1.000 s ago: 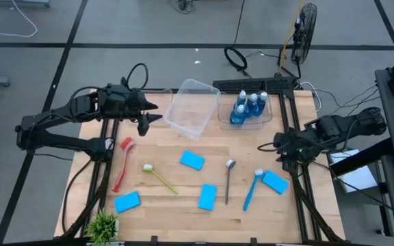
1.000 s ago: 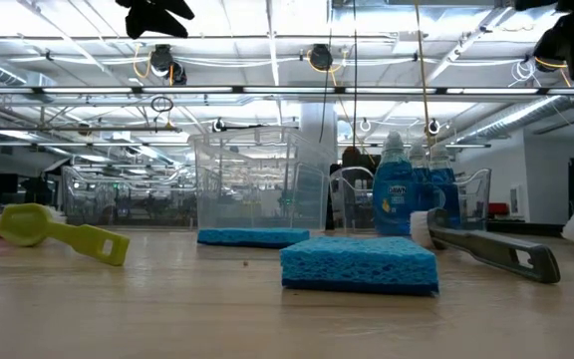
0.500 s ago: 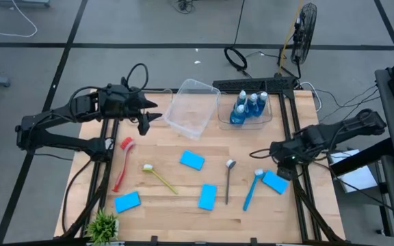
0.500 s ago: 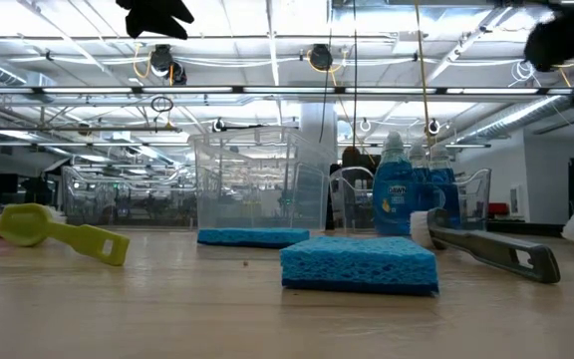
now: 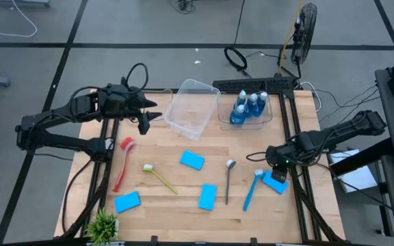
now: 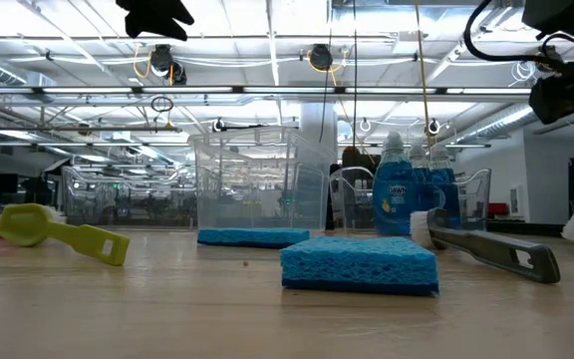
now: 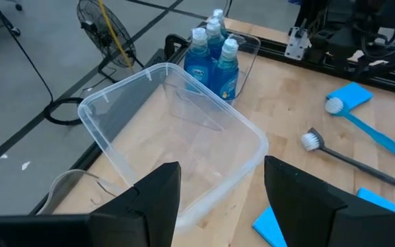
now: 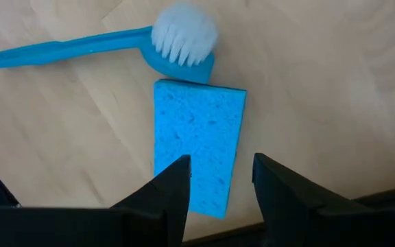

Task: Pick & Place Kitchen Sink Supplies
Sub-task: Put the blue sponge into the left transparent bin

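My right gripper (image 5: pixel 274 166) hangs open above a flat blue sponge (image 8: pixel 196 140) at the table's right edge. Its fingers stand over the sponge's near end, clear of it. A blue brush (image 8: pixel 101 44) lies with its white bristle head against the sponge's other end. My left gripper (image 7: pixel 221 199) is open and holds still, high over the empty clear bin (image 7: pixel 177 137) at the far left. Four blue bottles (image 5: pixel 248 108) stand upright in a second clear bin. Other sponges (image 5: pixel 192 160), (image 5: pixel 208 197), (image 5: pixel 127 201) lie flat on the wood.
A red brush (image 5: pixel 124 162), a yellow brush (image 5: pixel 158 176) and a grey-handled brush (image 5: pixel 229 179) lie on the table between the sponges. A small green plant (image 5: pixel 103 224) stands at the near left corner. Black frame rails run along the table's left and right edges.
My right gripper has come down toward the blue sponge at the right edge. It has shifted a little toward the table's near edge, rolling its wrist as it sank. Its fingers have stayed open. Nothing on the table has moved.
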Robot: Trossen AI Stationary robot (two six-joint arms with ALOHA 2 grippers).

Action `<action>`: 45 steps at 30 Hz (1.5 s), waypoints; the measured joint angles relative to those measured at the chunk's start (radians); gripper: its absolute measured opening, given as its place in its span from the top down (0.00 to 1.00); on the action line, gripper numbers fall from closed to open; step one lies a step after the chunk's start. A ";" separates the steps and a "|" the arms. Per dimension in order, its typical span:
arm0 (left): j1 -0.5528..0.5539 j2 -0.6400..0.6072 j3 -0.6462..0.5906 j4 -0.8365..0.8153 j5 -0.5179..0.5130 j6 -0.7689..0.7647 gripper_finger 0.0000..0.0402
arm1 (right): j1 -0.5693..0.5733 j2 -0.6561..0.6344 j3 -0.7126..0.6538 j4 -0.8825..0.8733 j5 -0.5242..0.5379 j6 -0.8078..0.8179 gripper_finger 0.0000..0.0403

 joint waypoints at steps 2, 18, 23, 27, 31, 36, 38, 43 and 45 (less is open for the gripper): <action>0.000 0.000 0.000 0.000 -0.005 0.000 0.47 | 0.000 0.000 -0.006 0.013 0.000 0.024 0.64; 0.000 0.000 0.000 -0.003 -0.008 0.009 0.47 | 0.053 0.000 -0.156 0.129 -0.028 0.190 0.42; 0.000 0.000 0.000 -0.003 -0.016 0.009 0.47 | 0.053 -0.001 -0.216 0.206 -0.028 0.241 0.39; 0.000 0.000 0.000 -0.003 -0.016 0.006 0.47 | 0.053 0.000 -0.258 0.248 -0.025 0.282 0.40; 0.000 0.000 0.000 -0.003 -0.016 0.002 0.47 | 0.054 0.005 -0.278 0.248 -0.023 0.303 0.45; 0.000 0.000 0.000 -0.003 -0.016 0.002 0.47 | 0.067 0.035 -0.279 0.255 -0.021 0.304 0.55; 0.000 0.000 0.000 -0.003 -0.016 0.002 0.47 | 0.074 0.059 -0.280 0.259 -0.021 0.306 0.59; 0.000 0.000 0.000 -0.002 -0.016 0.001 0.47 | 0.087 0.118 -0.280 0.311 -0.031 0.332 0.69; 0.000 0.000 0.000 -0.002 -0.016 0.002 0.47 | 0.089 0.133 -0.281 0.314 -0.030 0.346 0.72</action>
